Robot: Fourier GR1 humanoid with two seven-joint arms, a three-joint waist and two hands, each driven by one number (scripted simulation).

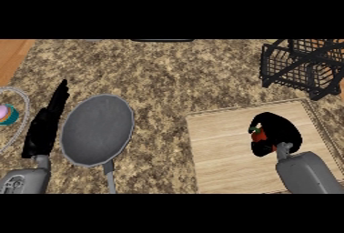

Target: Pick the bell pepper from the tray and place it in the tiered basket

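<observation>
On the wooden tray point(222, 145) at the right, my right hand point(277, 133) is curled round the red bell pepper point(257, 134). Only a small red patch with a green stem shows at the hand's left side; the rest is hidden by the fingers. The black wire tiered basket point(306, 66) stands at the far right back corner, well beyond the tray. My left hand point(46, 123) rests open at the left, fingers straight and pointing away, holding nothing.
A grey frying pan point(97, 129) lies left of centre, its handle pointing toward me. At the far left edge a clear-rimmed plate point(20, 98) holds a pink and teal item point(7, 113). The granite counter spreads between pan, tray and basket.
</observation>
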